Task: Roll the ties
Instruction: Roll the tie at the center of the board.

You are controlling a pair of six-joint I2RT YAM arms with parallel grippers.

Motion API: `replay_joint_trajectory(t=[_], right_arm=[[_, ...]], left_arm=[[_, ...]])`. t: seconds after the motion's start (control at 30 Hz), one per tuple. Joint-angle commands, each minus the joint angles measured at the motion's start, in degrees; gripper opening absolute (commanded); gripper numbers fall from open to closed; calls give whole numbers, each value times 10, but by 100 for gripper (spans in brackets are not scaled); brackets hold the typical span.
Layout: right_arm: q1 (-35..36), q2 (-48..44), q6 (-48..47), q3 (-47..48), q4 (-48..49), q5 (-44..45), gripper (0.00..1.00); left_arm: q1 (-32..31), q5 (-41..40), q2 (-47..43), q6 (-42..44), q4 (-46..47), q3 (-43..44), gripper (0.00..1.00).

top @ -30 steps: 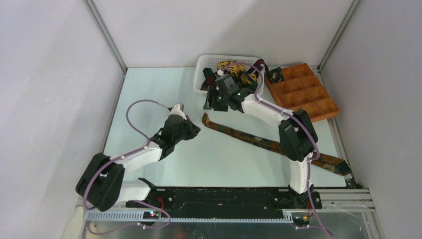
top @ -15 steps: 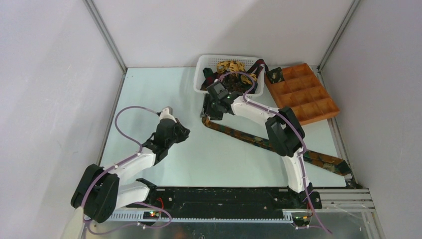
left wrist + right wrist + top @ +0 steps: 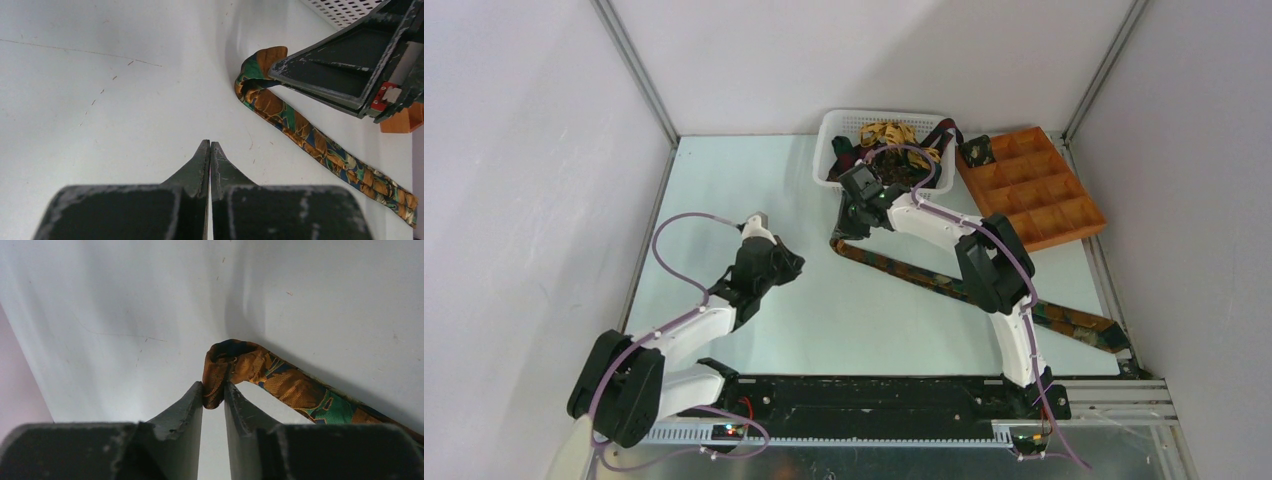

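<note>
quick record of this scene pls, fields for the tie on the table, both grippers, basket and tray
loose tie: lying flat, diagonal, far end folded over
right gripper: closed on the tie's folded end
left gripper: shut, holding nothing
basket: more ties heaped inside
tray: one dark coil in far-left compartment

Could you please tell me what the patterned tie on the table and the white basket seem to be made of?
The long green-and-orange patterned tie looks like soft woven fabric, perhaps silky: its end folds limply. The white perforated basket looks like matte moulded plastic, given its regular holes.
</note>
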Motion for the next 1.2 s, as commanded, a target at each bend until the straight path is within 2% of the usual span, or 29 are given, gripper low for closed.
replay_joint_trajectory(t=[0.0, 0.17, 0.3, 0.47, 0.7, 0.77, 0.87, 0.93, 1.17], right_arm=[[-1, -21, 0, -16, 18, 10, 23], [-7, -42, 5, -61, 51, 3, 12], [-14, -60, 15, -107, 82, 0, 8], [-18, -71, 27, -152, 112, -2, 6], [-22, -64, 28, -160, 126, 1, 6], [-24, -60, 28, -160, 127, -1, 7], [-25, -56, 22, -159, 134, -13, 7], [-26, -56, 17, -160, 139, -18, 8], [-25, -55, 8, -163, 139, -30, 9]], left_arm=[[3, 9, 6, 3, 25, 2, 0], [4, 17, 26, 1, 32, 14, 0], [4, 26, 42, 0, 39, 25, 0], [4, 33, 62, -1, 45, 42, 0], [3, 56, 110, -2, 57, 75, 0], [4, 70, 126, -2, 58, 88, 7], [4, 77, 156, -2, 67, 106, 28], [4, 82, 176, -2, 72, 116, 37], [4, 103, 252, -4, 99, 144, 45]])
